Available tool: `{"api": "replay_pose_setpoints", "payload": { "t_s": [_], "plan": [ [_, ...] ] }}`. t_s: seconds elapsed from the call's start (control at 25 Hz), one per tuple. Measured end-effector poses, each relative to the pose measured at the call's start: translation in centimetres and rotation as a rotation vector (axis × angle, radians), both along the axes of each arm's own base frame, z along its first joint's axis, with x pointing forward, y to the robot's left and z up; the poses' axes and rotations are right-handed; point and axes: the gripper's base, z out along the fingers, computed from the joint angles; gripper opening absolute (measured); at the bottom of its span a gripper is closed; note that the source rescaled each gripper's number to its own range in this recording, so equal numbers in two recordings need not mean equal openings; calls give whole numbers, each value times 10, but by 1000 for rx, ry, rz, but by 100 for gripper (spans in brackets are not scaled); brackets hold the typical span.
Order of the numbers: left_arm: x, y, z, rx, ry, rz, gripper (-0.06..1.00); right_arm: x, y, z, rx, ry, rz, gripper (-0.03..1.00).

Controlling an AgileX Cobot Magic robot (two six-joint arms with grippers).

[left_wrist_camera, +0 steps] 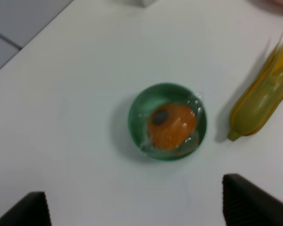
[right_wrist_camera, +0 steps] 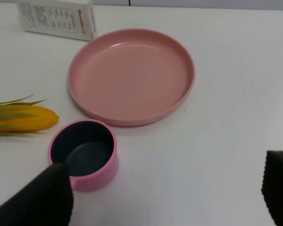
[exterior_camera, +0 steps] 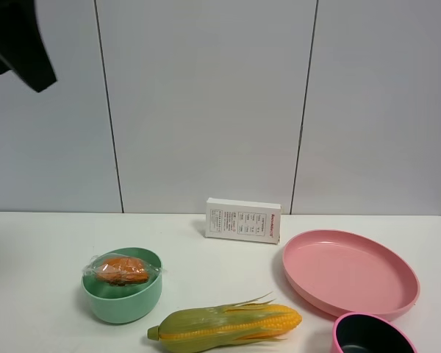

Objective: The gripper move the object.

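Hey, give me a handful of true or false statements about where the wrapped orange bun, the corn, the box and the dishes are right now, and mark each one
1. The wrapped orange bun sits in the green bowl. True.
2. The left gripper is closed on the bun. False: its fingers are spread apart above the bowl, touching nothing.
3. The corn cob lies on the pink plate. False: it lies on the table, beside the bowl.
4. The white box stands behind the plate, near the wall. True.
5. The small pink cup holds the bun. False: it looks empty.
6. The right gripper holds nothing. True.
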Motion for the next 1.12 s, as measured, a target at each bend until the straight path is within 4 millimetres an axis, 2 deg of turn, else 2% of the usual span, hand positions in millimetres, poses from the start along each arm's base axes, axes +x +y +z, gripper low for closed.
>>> {"api": "replay_pose_setpoints", "payload": {
  "t_s": [0.04,0.08,0.12,0.24,0.4,0.44,0.56,0.64,0.76,0.96,1.12],
  "plan": [
    [-10,10,-2,-12,-11,26,71,0,0,0,0,0,0,100],
    [-10,10,-2,-12,-11,26,71,0,0,0,0,0,0,100],
    [-28,31,-8,-29,-35,92,71,0,0,0,0,0,0,100],
    [-66,61,-16,-68,-92,198,71,0,0,0,0,0,0,100],
    [-116,90,-31,-94,-169,346,74,0,0,0,0,0,0,100],
    [-132,95,-34,-100,-200,380,79,0,0,0,0,0,0,100],
    [-167,102,-41,-102,-253,470,88,0,0,0,0,0,0,100],
    [-188,104,-49,-100,-278,521,90,0,0,0,0,0,0,100],
    [-210,102,-61,-119,-325,584,91,0,0,0,0,0,0,100],
    [-227,95,-90,-181,-351,645,91,0,0,0,0,0,0,100],
    [-231,93,-116,-203,-329,659,91,0,0,0,0,0,0,100]
  ]
}}
